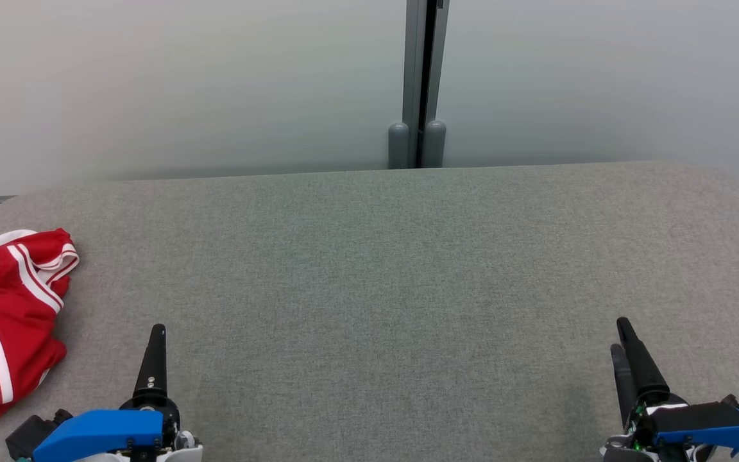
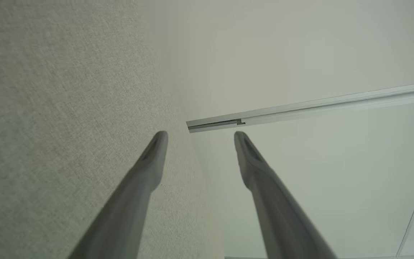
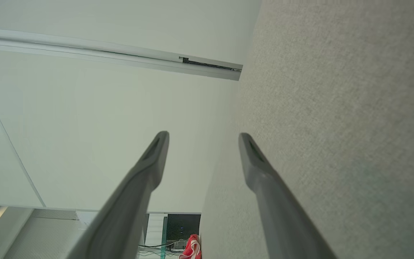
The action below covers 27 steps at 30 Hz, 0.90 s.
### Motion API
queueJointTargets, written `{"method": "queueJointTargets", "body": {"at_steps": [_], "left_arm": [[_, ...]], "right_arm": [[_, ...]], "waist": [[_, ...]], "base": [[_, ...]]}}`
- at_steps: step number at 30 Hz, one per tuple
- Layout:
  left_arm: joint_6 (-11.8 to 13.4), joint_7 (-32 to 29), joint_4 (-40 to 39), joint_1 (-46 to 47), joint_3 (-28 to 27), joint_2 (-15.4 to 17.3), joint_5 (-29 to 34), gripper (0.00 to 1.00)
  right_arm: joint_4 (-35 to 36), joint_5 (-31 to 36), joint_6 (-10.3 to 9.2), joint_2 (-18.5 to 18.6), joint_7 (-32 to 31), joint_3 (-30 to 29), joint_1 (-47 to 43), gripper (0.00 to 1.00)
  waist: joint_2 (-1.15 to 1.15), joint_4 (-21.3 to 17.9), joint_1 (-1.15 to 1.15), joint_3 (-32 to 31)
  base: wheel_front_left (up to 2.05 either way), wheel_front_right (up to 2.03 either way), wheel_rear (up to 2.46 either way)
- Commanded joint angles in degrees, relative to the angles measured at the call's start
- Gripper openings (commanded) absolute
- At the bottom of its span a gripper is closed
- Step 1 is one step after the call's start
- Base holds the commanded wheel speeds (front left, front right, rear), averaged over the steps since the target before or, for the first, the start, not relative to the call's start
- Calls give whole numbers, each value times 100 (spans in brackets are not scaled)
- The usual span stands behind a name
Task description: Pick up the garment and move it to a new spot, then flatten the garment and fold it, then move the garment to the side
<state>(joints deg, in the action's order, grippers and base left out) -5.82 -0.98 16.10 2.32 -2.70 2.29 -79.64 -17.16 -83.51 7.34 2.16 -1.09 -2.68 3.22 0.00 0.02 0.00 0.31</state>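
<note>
Two claws, the left claw and right claw, stand wide and empty over the tabletop. The crumpled red-and-white garment lies near the left claw, on its left side, not touching it.

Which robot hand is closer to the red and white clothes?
Left. The left gripper sits just right of the crumpled garment, apart from it; the right gripper is far across the grey table.

Head camera looking down over table, wrist cameras low, rolled sideways, sharing table and wall
</note>
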Motion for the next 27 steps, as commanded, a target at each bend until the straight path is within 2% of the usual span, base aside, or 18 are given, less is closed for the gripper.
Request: {"method": "queueJointTargets", "body": {"at_steps": [1,16,27], "left_arm": [[32,64,-107,79,60,47,215,100],[291,417,-112,24,443,176,1959,100],[440,630,-156,-8,718,311,2991,100]], "right_arm": [[63,224,7,30,73,14,148,100],[162,2259,10,44,427,58,104,100],[145,3185,12,53,635,41,73,100]], "waist": [[0,2,0,2],[0,21,0,-20],[0,27,0,-38]], "base": [[0,0,0],[0,0,0],[0,0,0]]}}
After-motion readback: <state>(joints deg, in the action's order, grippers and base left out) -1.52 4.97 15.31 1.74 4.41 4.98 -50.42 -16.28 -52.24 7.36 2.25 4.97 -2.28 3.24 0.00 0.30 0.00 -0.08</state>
